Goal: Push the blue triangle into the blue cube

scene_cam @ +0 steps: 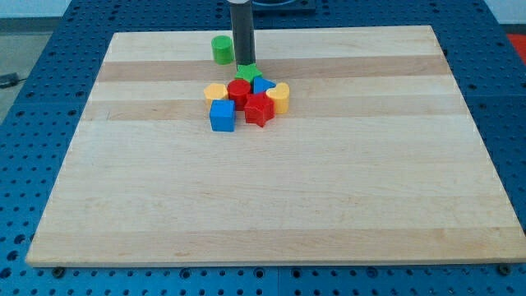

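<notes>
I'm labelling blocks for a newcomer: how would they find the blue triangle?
Start at the wooden board and find the block cluster near the view's top. The blue triangle sits in its upper part, between the red cylinder and a yellow block; the blue cube sits lower left.

You had a single camera view, set in front of the wooden board (pixel 271 205) and raised, looking down at an angle toward its far edge. It stood back enough to frame the whole board, with the blue perforated table (pixel 33 164) showing around it. The rod entered from the view's top. No second view overlapped it.
</notes>
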Action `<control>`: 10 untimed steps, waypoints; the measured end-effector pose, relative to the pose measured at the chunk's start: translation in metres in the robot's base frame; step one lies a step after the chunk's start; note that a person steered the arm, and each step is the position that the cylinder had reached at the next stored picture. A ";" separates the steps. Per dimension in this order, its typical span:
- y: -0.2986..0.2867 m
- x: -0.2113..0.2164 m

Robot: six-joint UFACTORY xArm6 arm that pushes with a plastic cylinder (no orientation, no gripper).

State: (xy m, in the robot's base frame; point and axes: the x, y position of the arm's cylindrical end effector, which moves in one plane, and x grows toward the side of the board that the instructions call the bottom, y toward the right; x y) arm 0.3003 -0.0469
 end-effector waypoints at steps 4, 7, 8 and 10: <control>0.096 0.025; 0.084 0.064; 0.052 0.068; 0.038 0.089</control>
State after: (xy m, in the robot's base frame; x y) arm 0.3898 -0.0086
